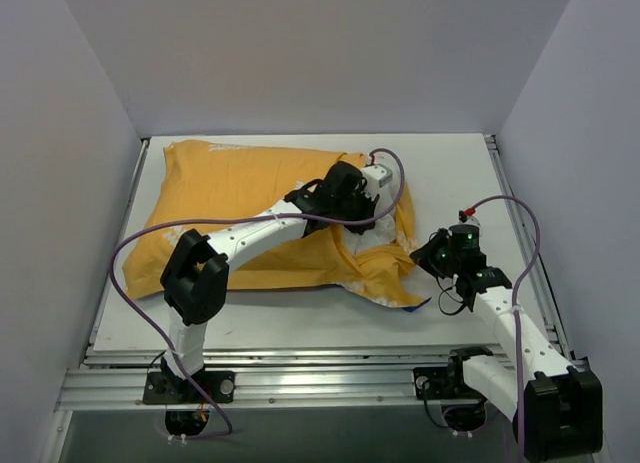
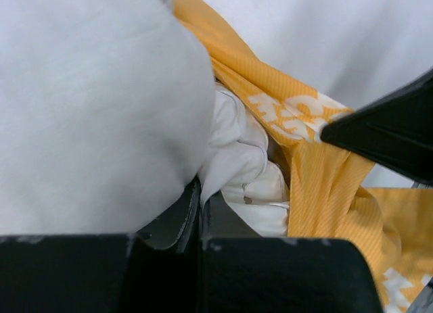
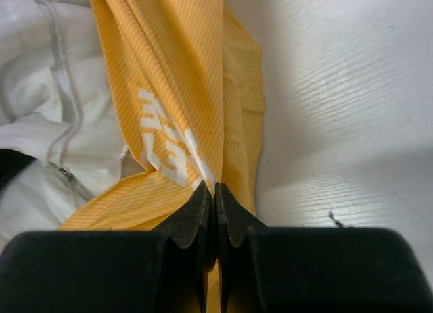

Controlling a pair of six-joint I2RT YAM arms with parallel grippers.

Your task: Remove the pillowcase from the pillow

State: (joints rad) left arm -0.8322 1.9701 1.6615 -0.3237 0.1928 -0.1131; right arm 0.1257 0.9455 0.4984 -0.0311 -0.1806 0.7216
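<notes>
Pillowcase (image 3: 177, 90) between the right jaws

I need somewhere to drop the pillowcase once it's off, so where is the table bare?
Bare table lies far right, between pillowcase and right wall, and in a strip along the near rail. Crowded at the pillowcase's open end, where left arm and right arm meet.

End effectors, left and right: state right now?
Left end effector: closed, pinching a fold of the white pillow.
Right end effector: closed on the orange pillowcase.
</notes>
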